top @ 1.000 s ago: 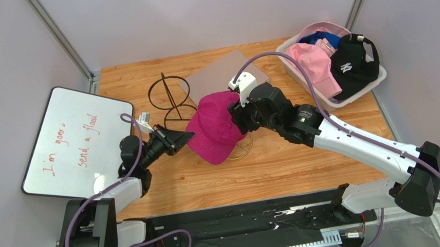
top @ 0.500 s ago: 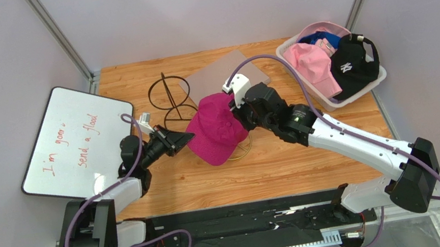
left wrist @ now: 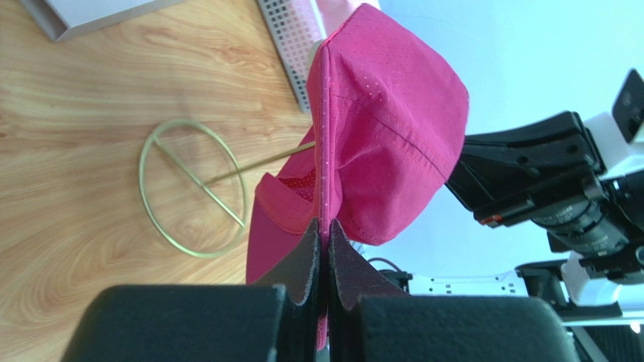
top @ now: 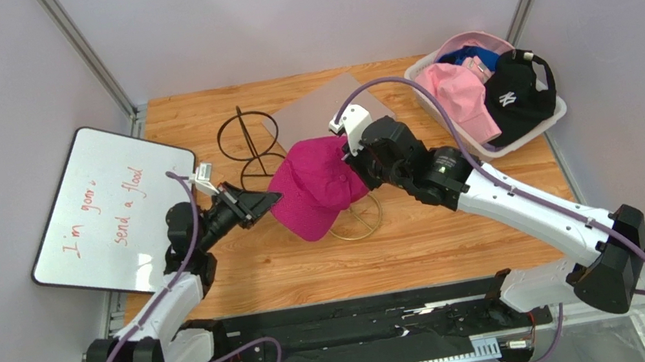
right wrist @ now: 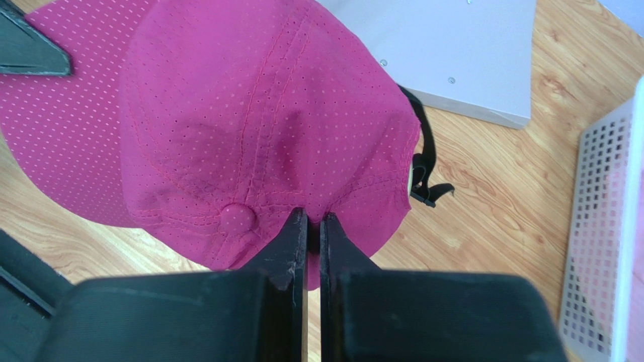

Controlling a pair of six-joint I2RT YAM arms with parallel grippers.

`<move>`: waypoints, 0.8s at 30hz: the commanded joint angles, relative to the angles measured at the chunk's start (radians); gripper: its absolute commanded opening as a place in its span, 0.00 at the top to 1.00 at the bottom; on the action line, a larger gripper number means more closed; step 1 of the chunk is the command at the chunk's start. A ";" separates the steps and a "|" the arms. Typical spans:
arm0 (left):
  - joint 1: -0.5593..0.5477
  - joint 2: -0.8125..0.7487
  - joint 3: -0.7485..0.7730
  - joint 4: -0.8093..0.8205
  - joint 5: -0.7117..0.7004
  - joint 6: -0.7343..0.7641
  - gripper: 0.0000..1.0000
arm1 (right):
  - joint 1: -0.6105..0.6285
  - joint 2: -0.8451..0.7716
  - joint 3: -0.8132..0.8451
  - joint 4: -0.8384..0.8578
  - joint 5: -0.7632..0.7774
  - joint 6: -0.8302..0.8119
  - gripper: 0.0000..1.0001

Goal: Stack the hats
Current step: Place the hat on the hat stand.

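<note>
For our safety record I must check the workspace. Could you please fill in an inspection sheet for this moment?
Surface: wooden table, no damage seen.
Job's things: magenta cap held between both arms; pink hat and blue hat in the basket; black cap on top of them.
Clutter: black wire frame, gold wire frame, grey board, whiteboard with red writing.
Grippers: left gripper fingers shut on the cap's edge; right gripper fingers shut on its crown.
Cables: purple cable along each arm, none seen caught.
Surroundings: pale walls, metal posts.
</note>
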 commanded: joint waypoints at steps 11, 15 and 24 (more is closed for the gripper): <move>0.007 -0.011 0.088 -0.147 0.002 0.141 1.00 | -0.006 0.051 0.215 -0.084 0.058 0.014 1.00; 0.007 -0.002 0.100 -0.166 0.016 0.221 1.00 | -0.006 0.005 0.126 -0.019 0.068 0.028 1.00; 0.005 -0.020 0.116 -0.215 0.065 0.272 1.00 | -0.006 -0.038 0.029 -0.016 0.053 0.068 0.92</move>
